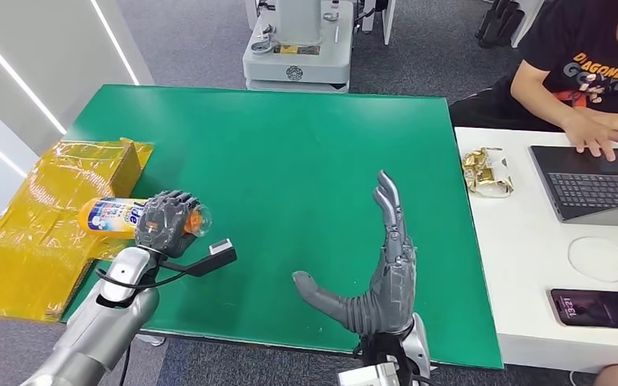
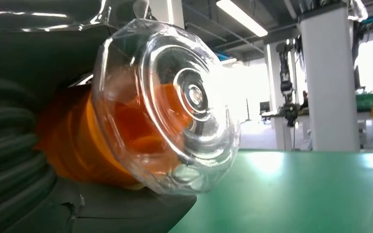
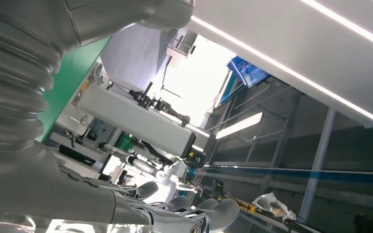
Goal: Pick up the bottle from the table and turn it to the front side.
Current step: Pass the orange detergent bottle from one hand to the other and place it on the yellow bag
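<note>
Your left hand (image 1: 166,223) grips the bottle (image 1: 113,215) sideways at the green tabletop's (image 1: 290,153) left edge beside yellow packaging (image 1: 40,217), while your right hand (image 1: 374,273) hovers empty, fingers spread, over open green.

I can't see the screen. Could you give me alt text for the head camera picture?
Seen from above, the robot's left hand grips an orange bottle lying sideways at the left edge of a green table, beside a yellow box. Its right hand hovers open over the table, fingers straight. At the right, a person types on a laptop at a white desk.
</note>
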{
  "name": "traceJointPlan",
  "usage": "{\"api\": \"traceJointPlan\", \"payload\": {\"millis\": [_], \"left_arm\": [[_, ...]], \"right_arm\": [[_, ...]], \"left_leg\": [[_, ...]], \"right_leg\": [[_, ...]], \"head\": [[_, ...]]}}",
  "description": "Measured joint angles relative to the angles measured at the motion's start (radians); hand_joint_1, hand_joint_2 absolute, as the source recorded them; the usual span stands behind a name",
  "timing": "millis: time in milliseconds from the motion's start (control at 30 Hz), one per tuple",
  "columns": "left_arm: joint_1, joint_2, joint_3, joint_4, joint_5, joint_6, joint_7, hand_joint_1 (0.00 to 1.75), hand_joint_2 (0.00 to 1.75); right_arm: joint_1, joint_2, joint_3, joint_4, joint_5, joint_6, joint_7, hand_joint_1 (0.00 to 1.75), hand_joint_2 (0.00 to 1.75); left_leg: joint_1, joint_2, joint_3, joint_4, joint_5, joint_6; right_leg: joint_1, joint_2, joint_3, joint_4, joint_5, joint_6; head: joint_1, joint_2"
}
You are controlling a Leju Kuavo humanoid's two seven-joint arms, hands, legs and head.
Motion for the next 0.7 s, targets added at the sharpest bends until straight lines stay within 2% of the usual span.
{"api": "traceJointPlan", "payload": {"millis": [200,500,533,667,700], "left_arm": [[0.000,0.013,-0.027,0.070,-0.136,-0.006,0.033,1.75,1.75],[0.010,0.043,-0.033,0.128,-0.186,0.011,0.048,1.75,1.75],[0.013,0.045,-0.033,0.129,-0.191,0.013,0.049,1.70,1.75],[0.024,0.048,-0.032,0.134,-0.211,0.011,0.058,0.02,1.75],[0.025,0.048,-0.030,0.136,-0.215,0.010,0.062,0.00,1.75]], "right_arm": [[-0.022,0.000,0.018,0.019,-0.025,0.030,-0.022,0.00,1.75],[-0.049,0.000,0.040,0.051,-0.046,0.054,-0.044,0.00,1.75],[-0.052,0.000,0.042,0.055,-0.049,0.056,-0.047,0.00,1.75],[-0.063,0.000,0.053,0.069,-0.054,0.058,-0.052,0.00,1.75],[-0.065,0.000,0.055,0.072,-0.055,0.058,-0.052,0.00,1.75]], "left_leg": [[0.000,0.000,0.000,0.000,0.000,0.000],[0.000,0.000,0.000,0.000,0.000,0.000],[0.000,0.000,0.000,0.000,0.000,0.000],[0.000,-0.001,0.000,0.000,0.000,0.000],[0.000,-0.001,0.000,0.000,0.000,0.000]], "right_leg": [[0.000,0.000,0.000,0.000,0.000,0.000],[0.000,0.000,0.000,0.000,0.000,0.000],[0.000,0.000,0.000,0.000,0.000,0.000],[0.000,-0.001,0.000,0.000,0.000,0.000],[0.000,-0.001,0.000,0.000,0.000,0.000]], "head": [[0.000,0.000],[0.000,0.000],[0.000,0.000],[0.000,0.000],[0.000,0.000]]}}
